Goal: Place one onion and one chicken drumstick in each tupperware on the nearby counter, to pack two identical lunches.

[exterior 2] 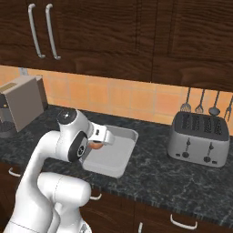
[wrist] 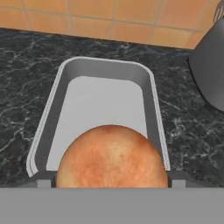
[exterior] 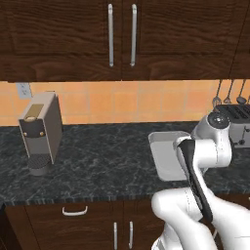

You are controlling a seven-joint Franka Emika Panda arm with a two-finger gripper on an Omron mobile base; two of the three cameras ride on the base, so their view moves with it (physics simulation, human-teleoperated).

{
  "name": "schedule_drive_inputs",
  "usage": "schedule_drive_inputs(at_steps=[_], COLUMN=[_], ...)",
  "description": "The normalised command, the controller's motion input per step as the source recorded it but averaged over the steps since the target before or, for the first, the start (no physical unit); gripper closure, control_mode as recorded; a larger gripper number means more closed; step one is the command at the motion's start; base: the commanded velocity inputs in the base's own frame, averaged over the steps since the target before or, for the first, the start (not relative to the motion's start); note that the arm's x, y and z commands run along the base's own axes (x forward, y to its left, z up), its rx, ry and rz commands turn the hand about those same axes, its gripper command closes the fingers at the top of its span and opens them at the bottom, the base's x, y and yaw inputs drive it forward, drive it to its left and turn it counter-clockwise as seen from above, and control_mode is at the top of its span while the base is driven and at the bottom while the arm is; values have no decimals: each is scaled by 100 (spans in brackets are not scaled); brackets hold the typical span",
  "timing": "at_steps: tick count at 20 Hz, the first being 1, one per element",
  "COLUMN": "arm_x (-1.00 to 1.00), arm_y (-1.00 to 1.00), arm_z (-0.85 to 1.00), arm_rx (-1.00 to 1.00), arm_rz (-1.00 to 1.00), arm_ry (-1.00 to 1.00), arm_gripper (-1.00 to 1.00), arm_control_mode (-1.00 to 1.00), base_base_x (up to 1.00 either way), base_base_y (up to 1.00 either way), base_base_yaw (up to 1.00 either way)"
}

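Onion in hand over tupperware

Hand view: onion, round, orange-tan, big at bottom edge, right at the hand, over near end of tupperware; fingers visible on both sides of it. Tray floor otherwise bare, long axis running away toward the tiled wall. Dark speckled worktop on both sides, grey toaster cut by right edge.

Right base view: hand just above tupperware near end, sliver of onion peeking under the white wrist; jaws wide, grasping the onion. Four-slot toaster well apart from the tray on worktop, hanging utensils on wall above it. Coffee machine at far left.

Left base view: arm blocks the hand and the onion; tupperware partly visible behind forearm, on worktop. Coffee machine fully shown here, well apart at left; toaster half hidden at right edge. Drawer handle below the worktop edge.
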Motion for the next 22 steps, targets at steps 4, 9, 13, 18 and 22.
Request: schedule_drive_inputs(at_steps=[4, 9, 13, 18, 22], arm_x=[71, 66, 61, 47, 35], arm_y=[0, -1, -9, -18, -15], arm_z=[-39, -40, -38, -38, -27], arm_rx=[3, 5, 4, 1, 0], arm_rz=[0, 0, 0, 0, 0], arm_ry=[8, 5, 4, 5, 0], arm_gripper=[100, 100, 100, 100, 100], arm_control_mode=[-100, -100, -100, -100, -100], base_base_x=[0, 0, 0, 0, 0], base_base_y=[0, 0, 0, 0, 0], base_base_yaw=[0, 0, 0, 0, 0])
